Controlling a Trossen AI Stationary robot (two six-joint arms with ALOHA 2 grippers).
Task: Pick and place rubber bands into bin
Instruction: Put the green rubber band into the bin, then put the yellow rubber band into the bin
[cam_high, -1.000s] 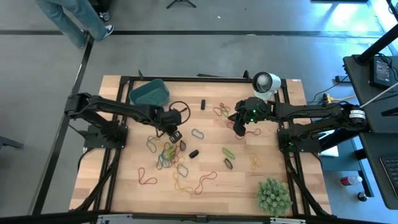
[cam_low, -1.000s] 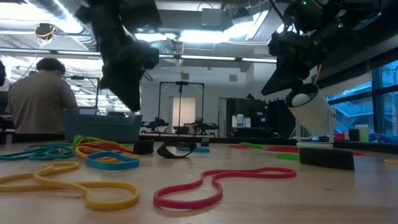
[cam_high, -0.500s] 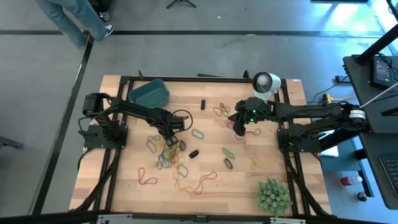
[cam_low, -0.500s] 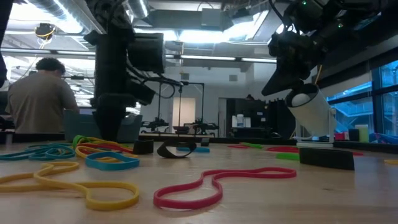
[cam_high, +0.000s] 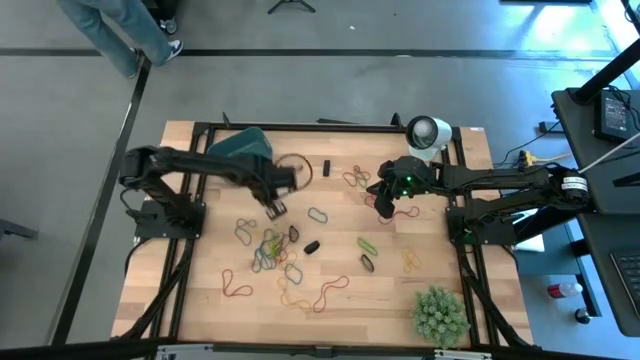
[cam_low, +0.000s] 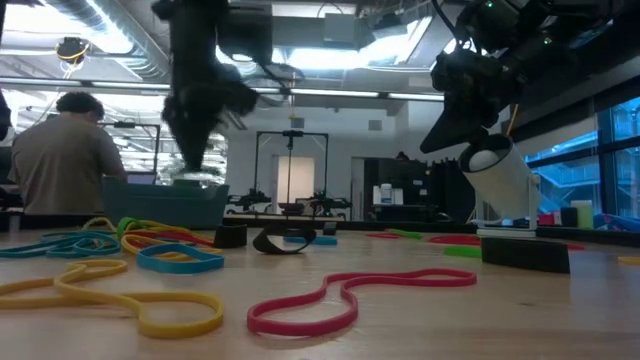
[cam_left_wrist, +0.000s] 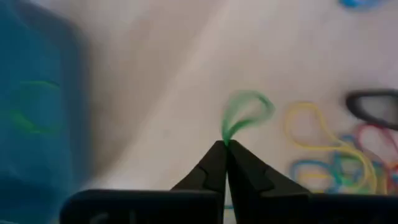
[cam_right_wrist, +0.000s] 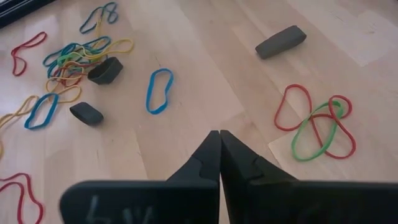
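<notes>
While the left pincer (cam_left_wrist: 225, 148) is pinched shut on a green rubber band (cam_left_wrist: 245, 114) dangling from its tips, the sound move is to carry it fully over the bin (cam_high: 240, 148), at about ten o'clock on the table (cam_high: 440, 255), before opening, since so floppy a loop could drape on the rim. Only the left wrist view shows this catch; from above, the left arm hides it. The high view shows the other rubber bands (cam_high: 268, 248) heaped near the table's middle, and the right pincer (cam_right_wrist: 219, 149), closed and empty, waiting toward two o'clock.
</notes>
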